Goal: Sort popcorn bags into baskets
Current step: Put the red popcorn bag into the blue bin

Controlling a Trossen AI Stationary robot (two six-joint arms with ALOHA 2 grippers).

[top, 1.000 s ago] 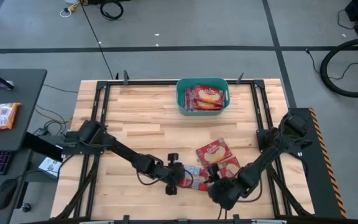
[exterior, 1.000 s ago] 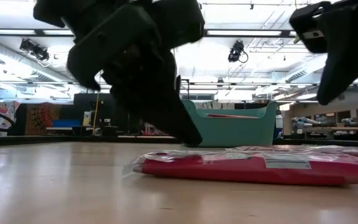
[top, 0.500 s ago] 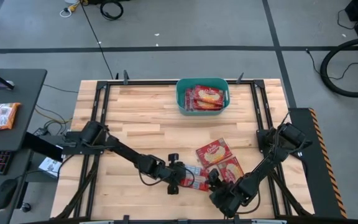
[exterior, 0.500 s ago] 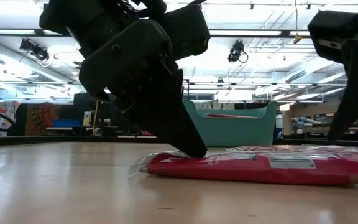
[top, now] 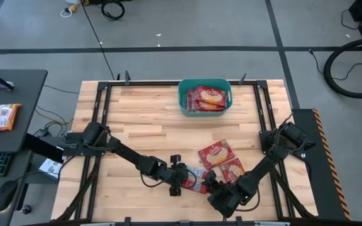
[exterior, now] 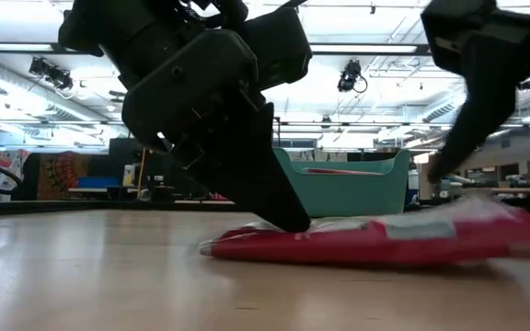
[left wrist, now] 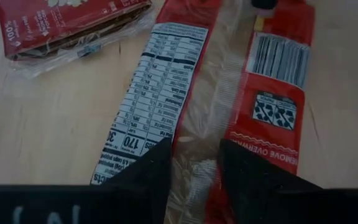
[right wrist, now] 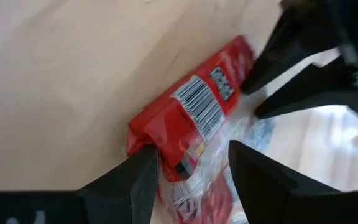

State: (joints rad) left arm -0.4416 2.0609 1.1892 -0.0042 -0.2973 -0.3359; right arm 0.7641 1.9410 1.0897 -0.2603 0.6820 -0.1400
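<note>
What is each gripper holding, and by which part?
No firm hold shows. The left gripper bears down on the centre seam of the face-down popcorn bag; the right gripper stands open around its barcode end.
</note>
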